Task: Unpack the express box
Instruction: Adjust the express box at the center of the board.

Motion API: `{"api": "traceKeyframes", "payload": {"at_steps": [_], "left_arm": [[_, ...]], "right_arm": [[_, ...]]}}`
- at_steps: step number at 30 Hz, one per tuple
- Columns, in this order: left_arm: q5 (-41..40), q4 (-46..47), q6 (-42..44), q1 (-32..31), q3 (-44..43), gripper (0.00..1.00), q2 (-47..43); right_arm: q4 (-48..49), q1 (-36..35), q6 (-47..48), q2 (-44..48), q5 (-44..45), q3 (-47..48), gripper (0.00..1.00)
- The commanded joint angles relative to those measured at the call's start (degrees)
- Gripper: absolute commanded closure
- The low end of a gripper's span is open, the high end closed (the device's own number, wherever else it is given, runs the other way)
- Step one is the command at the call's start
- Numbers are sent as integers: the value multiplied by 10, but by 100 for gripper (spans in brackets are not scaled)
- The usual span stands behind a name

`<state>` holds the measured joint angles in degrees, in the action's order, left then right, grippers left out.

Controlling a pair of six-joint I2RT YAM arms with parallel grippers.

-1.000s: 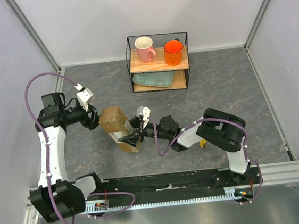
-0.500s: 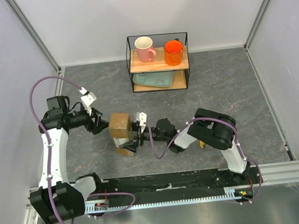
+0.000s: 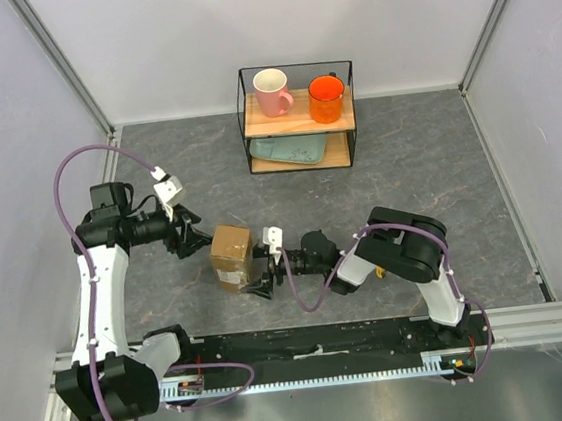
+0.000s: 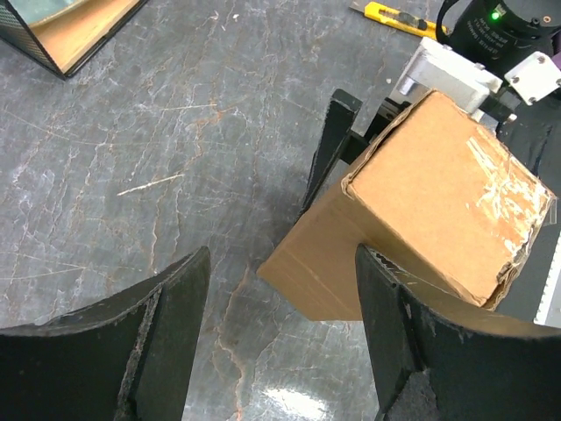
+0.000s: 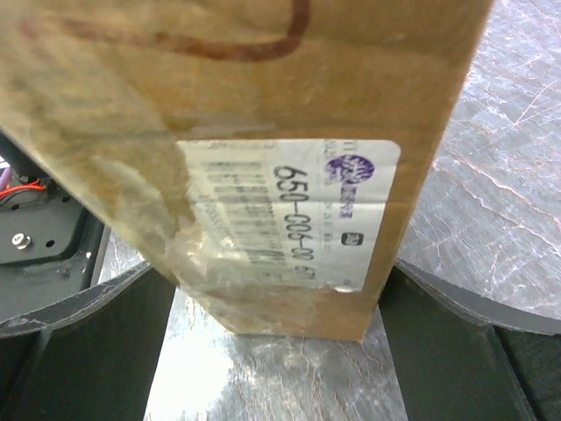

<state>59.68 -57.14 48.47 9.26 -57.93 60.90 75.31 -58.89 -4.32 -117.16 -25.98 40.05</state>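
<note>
express box, a tall brown cardboard parcel with a white label (image 3: pixel 232 257), sits on the grey marbled desk (image 3: pixel 408 177), taped shut. right tool (image 3: pixel 255 273) straddles its labelled end, jaws wide; left tool (image 3: pixel 199 232) gapes empty just beside it. unpacking seems not yet begun.

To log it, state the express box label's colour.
White label with black print, purple logo; right wrist view shows it best.
</note>
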Motion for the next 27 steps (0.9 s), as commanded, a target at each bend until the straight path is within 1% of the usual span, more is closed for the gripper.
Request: {"api": "traceKeyframes", "payload": {"at_steps": [1, 6, 8, 10, 13, 15, 17, 22, 24, 25, 27], "left_arm": [[4, -10, 8, -1, -30, 26, -14], [-26, 3, -4, 0, -42, 26, -14], [-40, 9, -3, 0, -46, 26, -21], [-65, 15, -3, 0, -46, 26, -28], [-106, 22, 0, 1, -44, 25, -36], [-129, 29, 1, 7, -45, 25, -37], [-134, 40, 0, 17, -45, 25, -35], [-119, 35, -2, 37, -64, 25, -11], [-120, 34, -4, 38, -73, 24, -11], [-121, 34, -4, 41, -75, 24, -12], [-124, 32, -4, 46, -86, 24, -11]], "right_arm": [[208, -3, 54, 58, -4, -23, 2], [125, -2, 69, 122, -16, -36, 2], [116, -2, 69, 135, -17, -43, 2], [107, -2, 70, 143, -17, -47, 2], [66, -2, 84, 170, -13, -56, 2], [18, -2, 94, 204, -4, -68, 2], [-32, -3, 111, 242, 13, -83, 2], [-88, -1, 124, 317, 45, -111, 2], [-130, -1, 123, 336, 58, -114, 2], [-148, -2, 119, 360, 69, -114, 2], [-232, -1, 85, 392, 155, -111, 2]]}}
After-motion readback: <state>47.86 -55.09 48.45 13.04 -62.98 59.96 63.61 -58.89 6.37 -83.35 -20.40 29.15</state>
